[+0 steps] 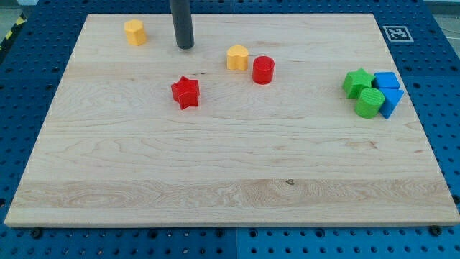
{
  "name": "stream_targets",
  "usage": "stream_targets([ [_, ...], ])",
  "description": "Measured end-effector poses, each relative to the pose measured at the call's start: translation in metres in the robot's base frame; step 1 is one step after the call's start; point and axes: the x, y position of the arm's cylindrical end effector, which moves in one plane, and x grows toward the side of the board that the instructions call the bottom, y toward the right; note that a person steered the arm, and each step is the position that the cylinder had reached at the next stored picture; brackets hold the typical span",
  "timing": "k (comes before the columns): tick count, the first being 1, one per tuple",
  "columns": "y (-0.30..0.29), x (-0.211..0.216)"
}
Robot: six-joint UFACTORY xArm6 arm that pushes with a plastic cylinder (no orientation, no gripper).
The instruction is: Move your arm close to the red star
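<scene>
Red star (185,92): on counter (215,165), near my tip (185,47), toward view's bottom; no pincer fitted, nothing held.

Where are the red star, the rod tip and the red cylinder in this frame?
red star (185,92): camera view, middle of its top face.
my tip (185,47): camera view, very end of the dark rod, above the star toward the view's top.
red cylinder (263,69): camera view, centre of the block.
</scene>
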Motion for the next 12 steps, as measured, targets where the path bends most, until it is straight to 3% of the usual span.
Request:
stream_targets([
  [2, -0.001, 0.019],
  [5, -0.017, 0.087],
  [12, -0.048, 0.104],
])
